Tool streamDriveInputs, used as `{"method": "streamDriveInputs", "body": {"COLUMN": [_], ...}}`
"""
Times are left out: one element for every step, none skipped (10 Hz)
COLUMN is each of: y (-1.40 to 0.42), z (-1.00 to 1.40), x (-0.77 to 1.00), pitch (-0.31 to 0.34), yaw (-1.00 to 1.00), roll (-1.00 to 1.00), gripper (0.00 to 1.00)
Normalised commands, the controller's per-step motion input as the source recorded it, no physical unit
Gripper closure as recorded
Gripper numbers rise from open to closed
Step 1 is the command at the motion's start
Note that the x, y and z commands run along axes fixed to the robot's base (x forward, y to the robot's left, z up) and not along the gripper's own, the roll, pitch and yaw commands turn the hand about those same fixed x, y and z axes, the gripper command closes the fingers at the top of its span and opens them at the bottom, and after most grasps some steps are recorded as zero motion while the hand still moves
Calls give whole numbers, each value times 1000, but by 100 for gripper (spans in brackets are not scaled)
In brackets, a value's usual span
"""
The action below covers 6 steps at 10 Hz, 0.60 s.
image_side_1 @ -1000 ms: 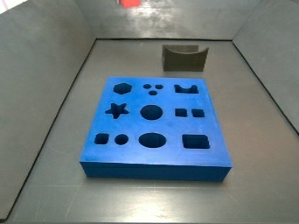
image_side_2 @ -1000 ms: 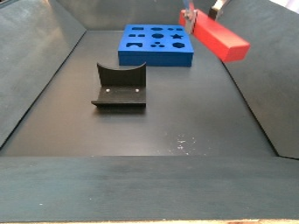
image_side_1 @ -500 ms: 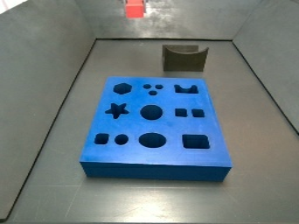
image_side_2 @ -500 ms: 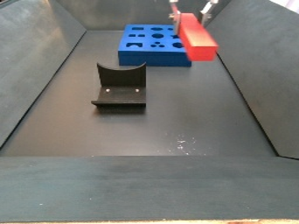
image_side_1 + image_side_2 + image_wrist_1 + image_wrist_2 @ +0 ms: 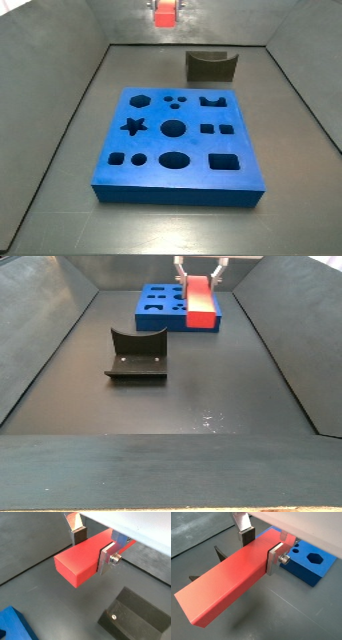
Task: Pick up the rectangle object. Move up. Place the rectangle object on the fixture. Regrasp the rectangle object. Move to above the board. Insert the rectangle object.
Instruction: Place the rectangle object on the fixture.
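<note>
My gripper (image 5: 92,546) is shut on the red-orange rectangle object (image 5: 83,562), which lies level between the silver fingers (image 5: 107,558) and sticks out far to one side. It also shows in a wrist view (image 5: 231,587) with the gripper (image 5: 261,548). In both side views the gripper (image 5: 164,8) (image 5: 201,264) holds the block (image 5: 164,17) (image 5: 201,301) high in the air. The dark fixture (image 5: 210,66) (image 5: 136,354) (image 5: 137,619) stands on the floor below, apart from the block. The blue board (image 5: 178,140) (image 5: 163,306) (image 5: 308,559) lies flat with its cutouts up.
Grey sloping walls (image 5: 54,110) (image 5: 287,346) close in the dark floor (image 5: 201,406) on both sides. The fixture and the board stand apart with bare floor between them.
The gripper has carried the block sideways: left in one side view, right in the other. The block has turned from slanted to nearly end-on toward the board.
</note>
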Motion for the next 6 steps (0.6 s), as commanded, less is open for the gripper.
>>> {"method": "streamDriveInputs", "body": {"y": [-55,-41,-33,-28,-164,-160], "z": [-80,-67,-60,-55,350,374], "x": [1000,1000,1000,1000,1000,1000], "pitch": [119,120,124,127,30,32], "yaw": [-53,-43,-38,-37,43,41], "roll": [-147,-153,-157,-158,-1000,-1000], "gripper": [100,100,100,100,100,100]}}
